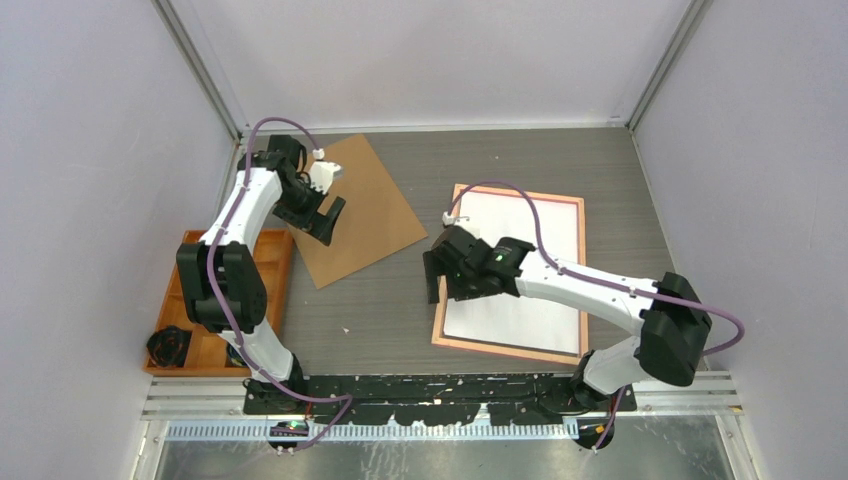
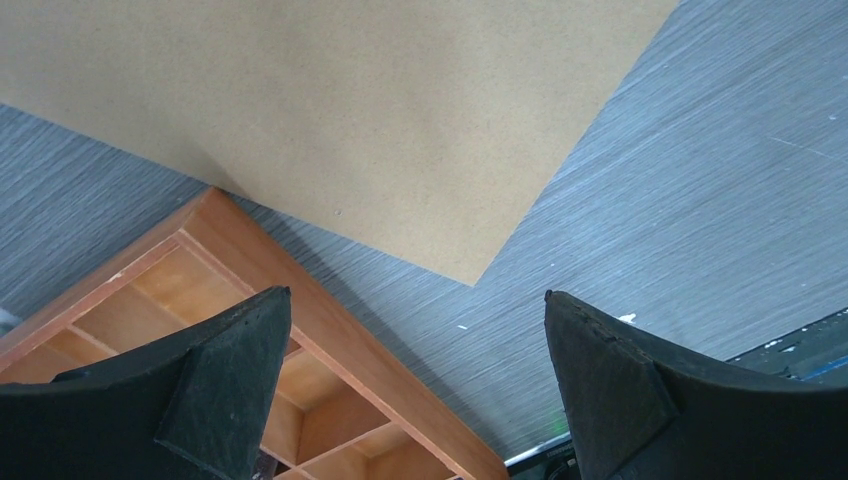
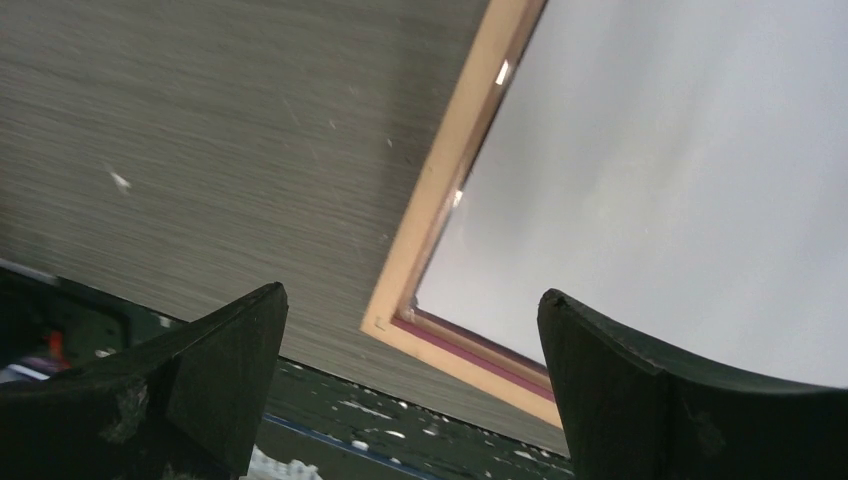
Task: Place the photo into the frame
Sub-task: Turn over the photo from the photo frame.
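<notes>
The frame [image 1: 455, 345] lies back up on the right of the table, its light wood border showing. The photo [image 1: 525, 265] lies white side up inside it. In the right wrist view the frame's near left corner [image 3: 385, 322] and the white photo back [image 3: 660, 190] show. My right gripper [image 1: 436, 276] is open and empty, above the frame's left edge. My left gripper [image 1: 327, 222] is open and empty, above the brown backing board [image 1: 362, 215] at the back left.
An orange compartment tray [image 1: 272, 262] stands at the left edge, also in the left wrist view [image 2: 330, 320], with a black object [image 1: 168, 346] at its near end. The backing board [image 2: 350, 110] lies flat next to it. A black rail [image 1: 440, 390] runs along the near edge.
</notes>
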